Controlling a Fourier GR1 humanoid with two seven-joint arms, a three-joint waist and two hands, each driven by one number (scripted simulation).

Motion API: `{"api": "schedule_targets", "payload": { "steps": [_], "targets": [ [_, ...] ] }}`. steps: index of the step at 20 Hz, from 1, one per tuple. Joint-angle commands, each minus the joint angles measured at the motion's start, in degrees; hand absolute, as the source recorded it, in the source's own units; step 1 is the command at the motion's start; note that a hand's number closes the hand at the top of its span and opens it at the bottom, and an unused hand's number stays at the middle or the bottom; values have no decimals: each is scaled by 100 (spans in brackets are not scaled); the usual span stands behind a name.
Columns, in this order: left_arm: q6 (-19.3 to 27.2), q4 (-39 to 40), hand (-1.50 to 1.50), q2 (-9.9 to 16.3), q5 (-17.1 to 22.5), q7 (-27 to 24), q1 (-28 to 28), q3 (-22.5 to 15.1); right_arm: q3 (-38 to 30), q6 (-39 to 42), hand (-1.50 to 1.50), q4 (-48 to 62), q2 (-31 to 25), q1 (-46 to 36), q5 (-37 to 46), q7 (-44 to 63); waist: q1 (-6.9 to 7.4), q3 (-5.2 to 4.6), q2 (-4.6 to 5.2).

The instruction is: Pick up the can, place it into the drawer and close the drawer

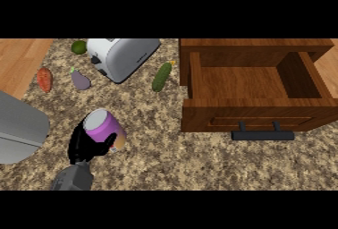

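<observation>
Left hand (pixel 86 145) has its fingers curled around the purple metal can (pixel 105 127), and the open wooden drawer (pixel 254 109) sits off at 2 o'clock.

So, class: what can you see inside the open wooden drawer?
The drawer shows only its bare wooden floor and walls; nothing lies inside. The can sits outside it, in the left hand. The front wall hides the nearest strip.

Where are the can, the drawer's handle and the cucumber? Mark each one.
can (pixel 105 125): head view, on its purple side, above the left hand (pixel 84 145) curled round it.
drawer handle (pixel 262 135): head view, on the black bar.
cucumber (pixel 162 76): head view, on its green middle.
</observation>
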Motion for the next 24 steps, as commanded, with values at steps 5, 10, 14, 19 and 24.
{"api": "schedule_targets", "payload": {
  "steps": [5, 10, 14, 19, 24],
  "targets": [
    [529, -484, 150, -194, 60, 593, -575, -182, 92, 180, -150, 150, 41, 546, -116, -635, -49, 2, -4],
    [989, -1727, 150, -196, -14, 1201, -284, -803, 467, -205, -150, 247, 41, 385, 366, -714, 10, 5, -14],
    [1205, -2241, 150, -120, -228, 1584, -583, -852, 153, 105, -150, -12, 40, 660, -40, -603, -12, 3, -17],
    [1703, -2993, 150, -78, -319, 2346, -758, -1062, 83, -126, -150, -167, 41, 520, -190, -278, 8, 1, -11],
    [2212, -2998, 150, -122, -522, 2984, -1484, -1123, 168, -240, -150, -163, 41, 447, -226, -304, -27, 1, -3]
  ]
}}
